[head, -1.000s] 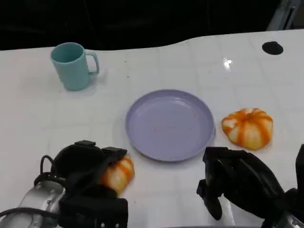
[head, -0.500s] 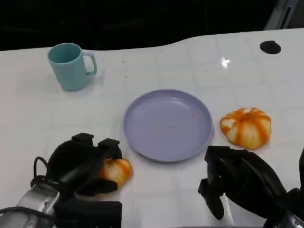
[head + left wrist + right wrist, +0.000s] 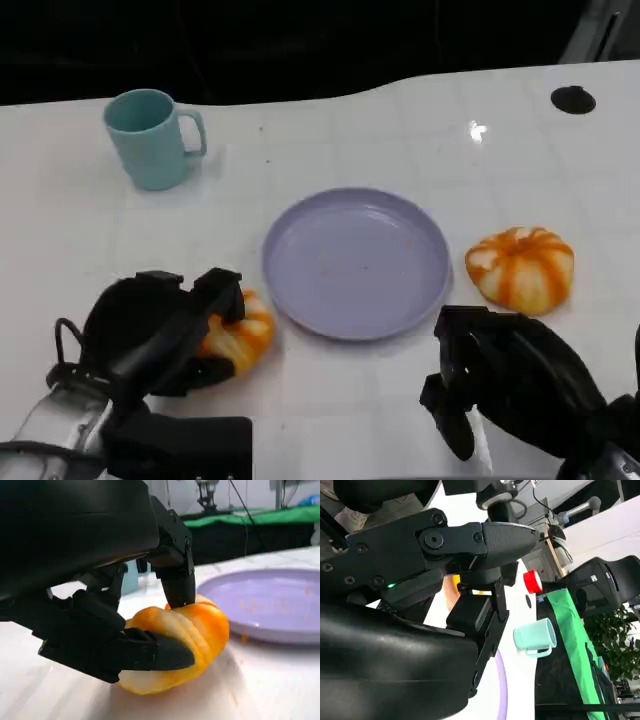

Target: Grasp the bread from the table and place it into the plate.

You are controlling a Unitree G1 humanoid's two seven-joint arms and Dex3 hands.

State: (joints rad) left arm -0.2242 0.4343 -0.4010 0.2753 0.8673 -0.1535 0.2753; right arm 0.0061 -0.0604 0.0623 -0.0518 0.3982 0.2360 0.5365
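Your left hand (image 3: 165, 335) sat at the near left of the white table (image 3: 400, 130), its black fingers (image 3: 170, 582) closed around a small orange-and-cream bread (image 3: 238, 332). In the left wrist view, you could see one finger pressing down on the top of that bread (image 3: 180, 640) while a lower finger lay along its near side; the bread was held just above the table surface, just beside the rim of the lavender plate (image 3: 270, 605) but not on it.

The plate (image 3: 357, 262) lay at the middle of the table and held nothing but a few small crumbs. A second bread (image 3: 520, 268), larger, round and striped orange and white, sat just beside the plate's right edge, apart from both of your hands.

Your right hand (image 3: 505, 385) hovered at the near right, in front of the second bread and not touching it. Its fingers were curled inward with nothing between them. The right wrist view showed the same black fingers (image 3: 485, 540) folded close together.

A teal mug (image 3: 150, 138) stood upright at the far left, handle pointing right, well apart from the plate. A small black disc (image 3: 573, 99) lay at the far right corner of the table.
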